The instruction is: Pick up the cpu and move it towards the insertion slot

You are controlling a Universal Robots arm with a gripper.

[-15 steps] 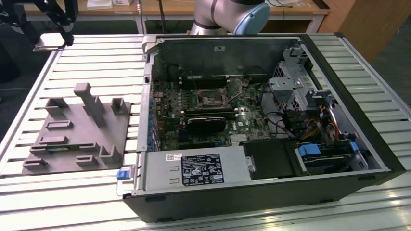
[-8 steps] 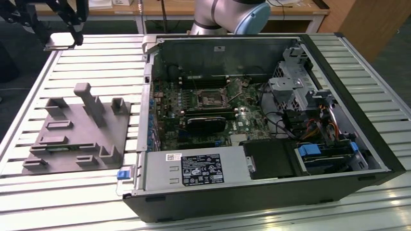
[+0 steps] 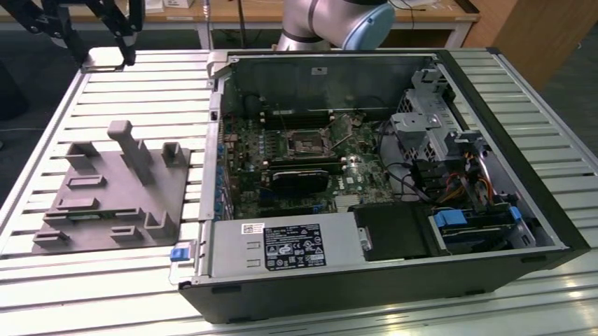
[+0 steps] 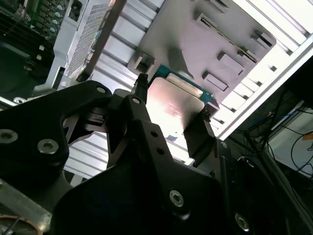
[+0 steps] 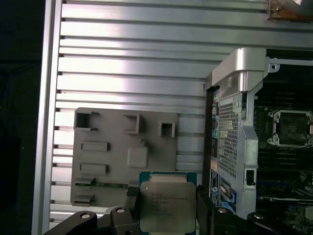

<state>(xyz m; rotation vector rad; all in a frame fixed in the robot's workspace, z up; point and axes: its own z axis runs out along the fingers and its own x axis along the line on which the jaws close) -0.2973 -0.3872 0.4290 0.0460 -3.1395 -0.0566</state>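
First wrist view: end effector point(image 5: 167, 204) clamps the cpu point(image 5: 164, 198) above the grey fixture point(image 5: 112, 128), insertion slot point(image 5: 292, 128) well apart.

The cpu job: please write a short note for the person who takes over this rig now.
Tool: shut on the cpu, gripping two opposite edges.
Cpu: lifted, over the edge of the grey fixture plate, outside the computer case.
Insertion slot: inside the case, looks empty.
Done: pick-up. Left: cpu not yet at the slot.
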